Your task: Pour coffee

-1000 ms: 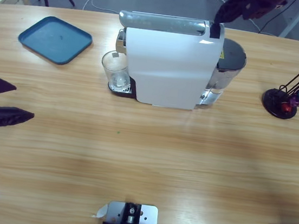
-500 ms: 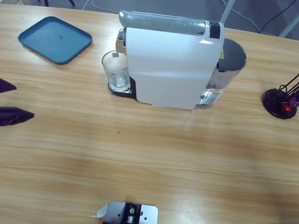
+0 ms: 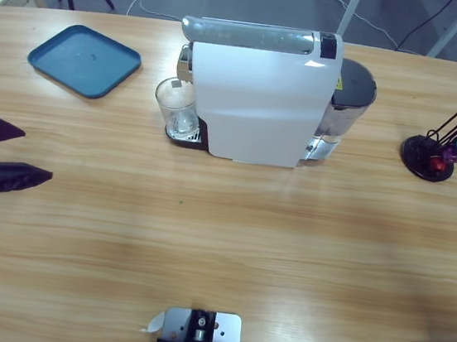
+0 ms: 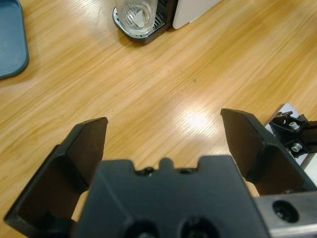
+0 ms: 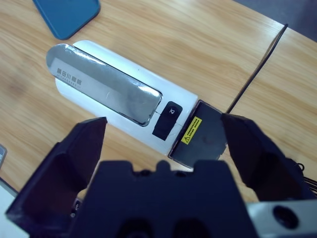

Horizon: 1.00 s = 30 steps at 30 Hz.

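The glass (image 3: pixel 177 109) stood on the drip tray of the white coffee machine (image 3: pixel 258 100); I could not make out coffee in it. My left gripper (image 3: pixel 26 154) hovered spread wide, well apart; my right gripper (image 5: pixel 163 144) hung open above the machine.

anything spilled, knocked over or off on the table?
Nothing stands out. The clear drinking glass stands upright on the drip tray of the white coffee machine; the blue tray lies flat; no liquid shows on the wooden table.
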### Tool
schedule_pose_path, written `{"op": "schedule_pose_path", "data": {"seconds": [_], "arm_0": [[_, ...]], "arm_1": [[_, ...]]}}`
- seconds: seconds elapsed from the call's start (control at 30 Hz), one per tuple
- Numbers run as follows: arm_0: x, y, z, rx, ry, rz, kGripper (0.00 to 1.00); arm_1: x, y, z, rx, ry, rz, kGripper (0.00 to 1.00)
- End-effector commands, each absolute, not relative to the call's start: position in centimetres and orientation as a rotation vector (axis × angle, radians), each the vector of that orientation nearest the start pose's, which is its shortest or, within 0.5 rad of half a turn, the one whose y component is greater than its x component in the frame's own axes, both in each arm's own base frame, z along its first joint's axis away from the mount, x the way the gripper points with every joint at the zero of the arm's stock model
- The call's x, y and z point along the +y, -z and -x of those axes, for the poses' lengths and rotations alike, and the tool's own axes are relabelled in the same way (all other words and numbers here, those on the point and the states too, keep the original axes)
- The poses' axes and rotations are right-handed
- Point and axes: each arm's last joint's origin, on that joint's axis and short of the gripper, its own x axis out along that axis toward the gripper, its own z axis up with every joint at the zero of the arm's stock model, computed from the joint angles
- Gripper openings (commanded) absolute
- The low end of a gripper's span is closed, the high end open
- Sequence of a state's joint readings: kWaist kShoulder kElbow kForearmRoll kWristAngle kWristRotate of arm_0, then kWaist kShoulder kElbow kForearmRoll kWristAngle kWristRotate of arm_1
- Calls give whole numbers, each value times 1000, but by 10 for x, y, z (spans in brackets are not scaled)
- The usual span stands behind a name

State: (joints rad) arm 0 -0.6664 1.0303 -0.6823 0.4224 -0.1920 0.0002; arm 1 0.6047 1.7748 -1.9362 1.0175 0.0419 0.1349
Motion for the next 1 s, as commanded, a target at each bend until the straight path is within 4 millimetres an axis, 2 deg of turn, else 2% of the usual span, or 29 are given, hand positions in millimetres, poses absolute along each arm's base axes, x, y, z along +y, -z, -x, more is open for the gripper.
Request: {"op": "schedule_pose_path", "data": {"seconds": [0.03, 0.23, 0.33, 0.47, 0.57, 0.67, 0.7, 0.83, 0.93, 1.0], "arm_0": [[-89, -297, -95, 786, 827, -181, 1000], [-89, -299, -95, 778, 827, -182, 1000], [-90, -300, -96, 774, 829, -183, 1000], [-88, -303, -94, 756, 830, -179, 1000], [-88, -303, -94, 753, 831, -182, 1000], [-87, -308, -92, 759, 842, -189, 1000], [-86, -309, -91, 757, 844, -196, 1000], [-87, -310, -92, 756, 846, -205, 1000], [-86, -306, -91, 772, 845, -210, 1000], [-86, -297, -91, 795, 842, -220, 1000]], "arm_1": [[204, -440, -291, 912, -555, 127, 1000], [200, -444, -284, 905, -559, 125, 1000], [192, -450, -272, 898, -558, 126, 1000], [172, -460, -236, 867, -578, 123, 1000], [156, -458, -204, 855, -603, 128, 1000], [132, -441, -166, 863, -647, 112, 1000], [122, -430, -151, 858, -670, 98, 1000], [93, -386, -110, 828, -692, 59, 1000], [78, -359, -91, 781, -692, 35, 1000], [74, -337, -87, 777, -677, 40, 1000]]}}
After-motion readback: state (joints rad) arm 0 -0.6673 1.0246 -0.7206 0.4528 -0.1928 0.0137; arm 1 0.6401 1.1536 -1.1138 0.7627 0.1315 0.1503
